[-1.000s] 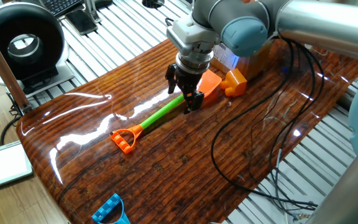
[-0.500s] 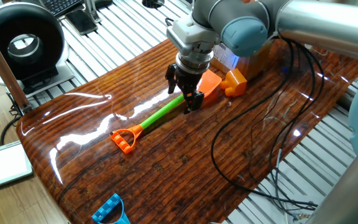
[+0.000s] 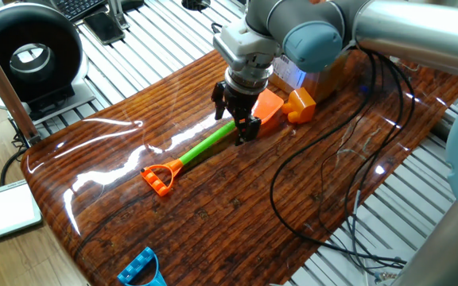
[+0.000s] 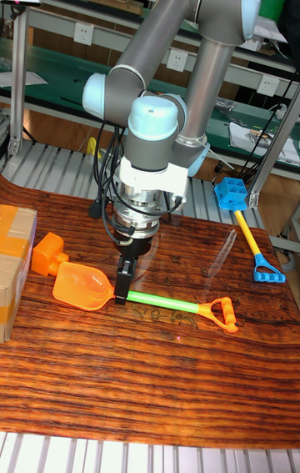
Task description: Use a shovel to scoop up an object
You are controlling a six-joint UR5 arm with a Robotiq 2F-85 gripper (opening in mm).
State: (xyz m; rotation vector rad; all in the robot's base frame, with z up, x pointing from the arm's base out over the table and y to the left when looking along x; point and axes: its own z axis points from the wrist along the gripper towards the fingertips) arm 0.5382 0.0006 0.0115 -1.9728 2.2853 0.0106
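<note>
Your gripper (image 3: 238, 119) has its fingers (image 4: 122, 283) open around the shovel (image 4: 158, 299), astride the green shaft just behind the orange blade. The shovel lies flat on the worktop (image 3: 213, 206), blade tip pointing at the block (image 4: 48, 254), which sits just beside it, close against the box (image 4: 15, 264). Push too steeply and the blade will probably shove the block into the box instead of sliding under it. If gripped so near one end, the shaft may also twist between the fingers.
</note>
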